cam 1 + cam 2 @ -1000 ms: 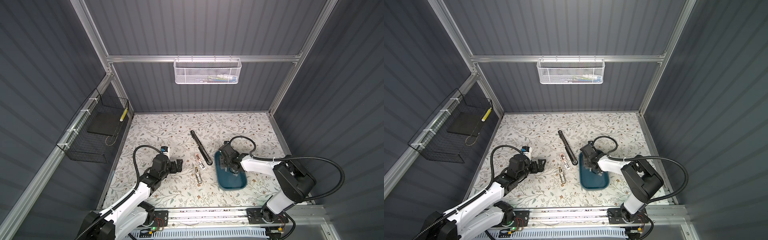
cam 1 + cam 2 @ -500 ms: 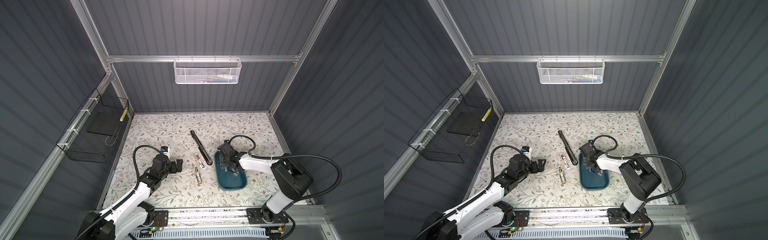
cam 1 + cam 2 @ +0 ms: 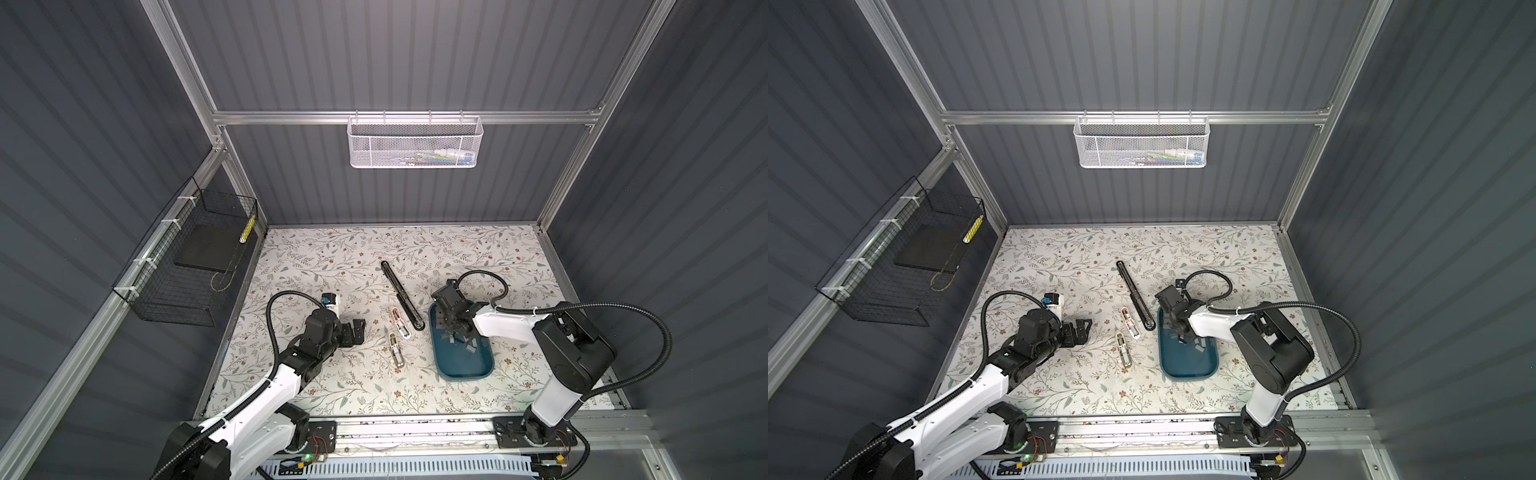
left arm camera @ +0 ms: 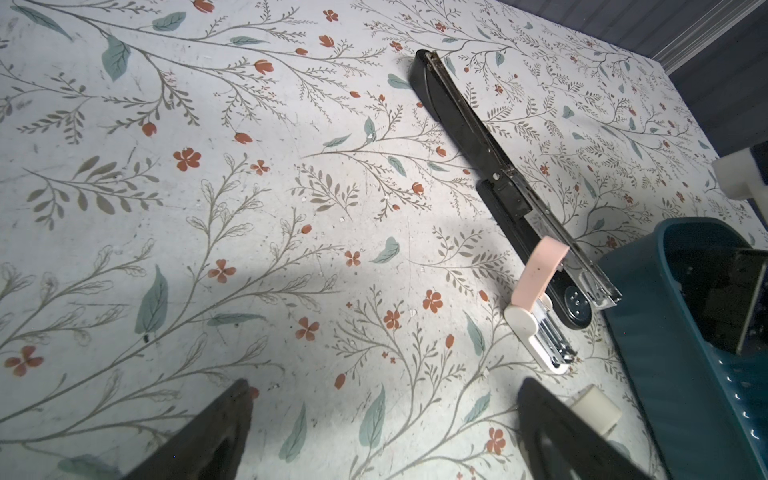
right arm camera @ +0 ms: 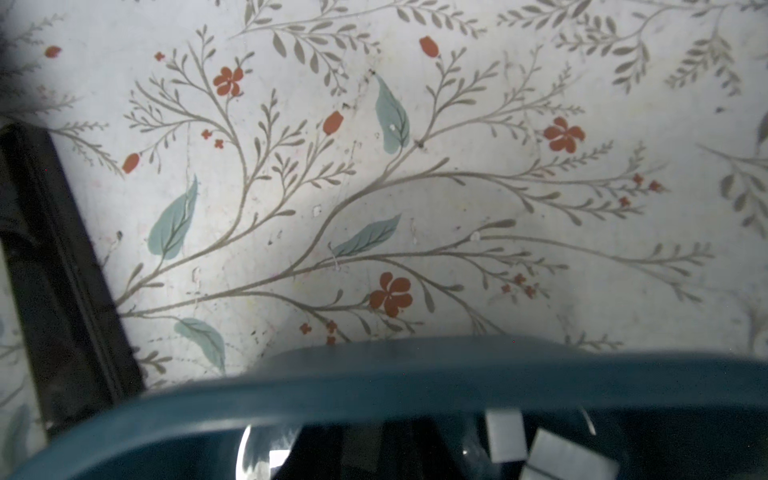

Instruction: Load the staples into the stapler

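The staples (image 3: 462, 341) lie scattered in the blue tray (image 3: 463, 377) right beneath the right fingers (image 3: 453, 328), whose grip cannot be told; the opened black stapler (image 3: 402, 296) stretches diagonally just beside it, well apart from the wide-spread left fingers (image 4: 216, 432).

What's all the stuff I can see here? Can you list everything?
black stapler: one, black, opened flat, mid-table
pink stapler: one, pink and white, beside the black one
beige stapler: one, beige, nearer the front
tray: one, teal, right of the staplers
staples: several, silver-grey, in the tray
mesh basket: one, white, back wall
wire basket: one, black, left wall
table: one, floral
left gripper: one, black, open, over the table
right gripper: one, black, down in the tray
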